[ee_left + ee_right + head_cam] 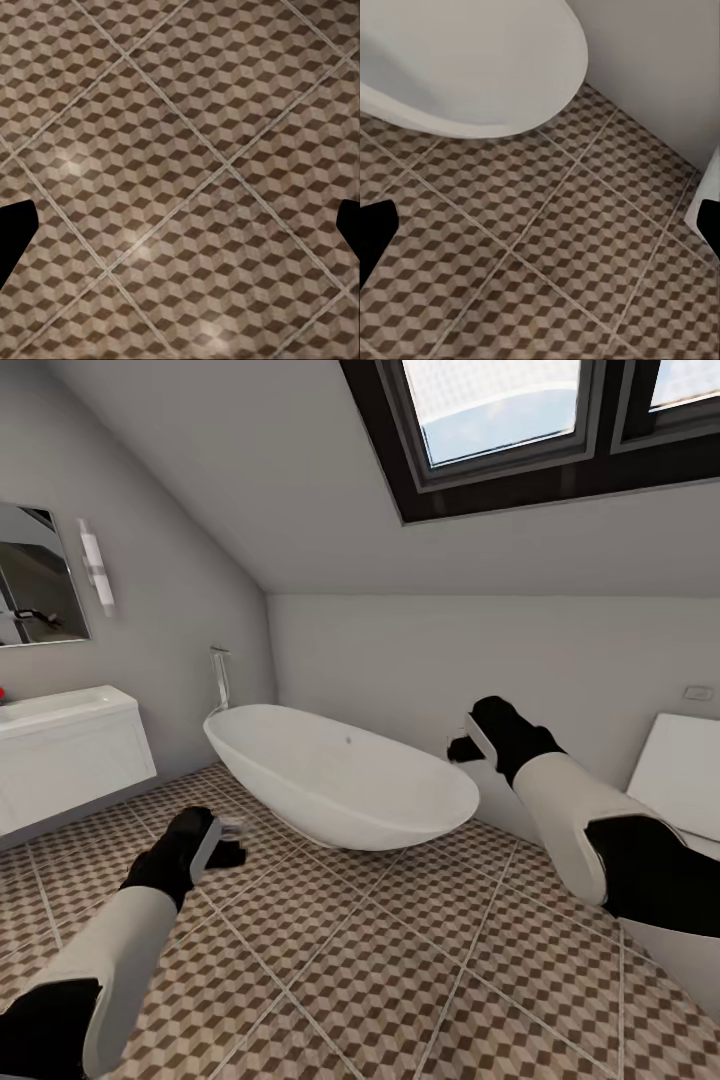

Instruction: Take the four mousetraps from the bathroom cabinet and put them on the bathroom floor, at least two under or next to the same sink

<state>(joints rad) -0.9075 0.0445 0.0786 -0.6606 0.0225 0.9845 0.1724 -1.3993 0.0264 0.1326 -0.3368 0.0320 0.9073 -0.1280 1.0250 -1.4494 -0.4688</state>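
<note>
A: Big stuff first. Bathroom floor (400, 970), cube-pattern tiles, fills the lower half of the head view. Bathtub (340, 775) dead ahead at 12 o'clock.

B: Sink?

A: Sink (60, 710) on its white drawer unit (70, 765) at about 9 o'clock, mirror (35, 575) above it. Something white at 3 o'clock, likely the toilet (680, 770).

B: Cabinet, mousetraps?

A: Can't place them from here, so no long axis to read and no bearing from the jaws. My guess is the robot has to turn before any reach.

B: Which arm's nearer to anything useful?

A: Left gripper (232, 840) sits at 10 o'clock, on the sink side. Right gripper (462, 745) is up at 1 o'clock by the tub's far end.

B: Jaw state?

A: Both wrist views show the fingertips spread to the picture edges with bare tile between. Spread wide, holding nothing.
</note>
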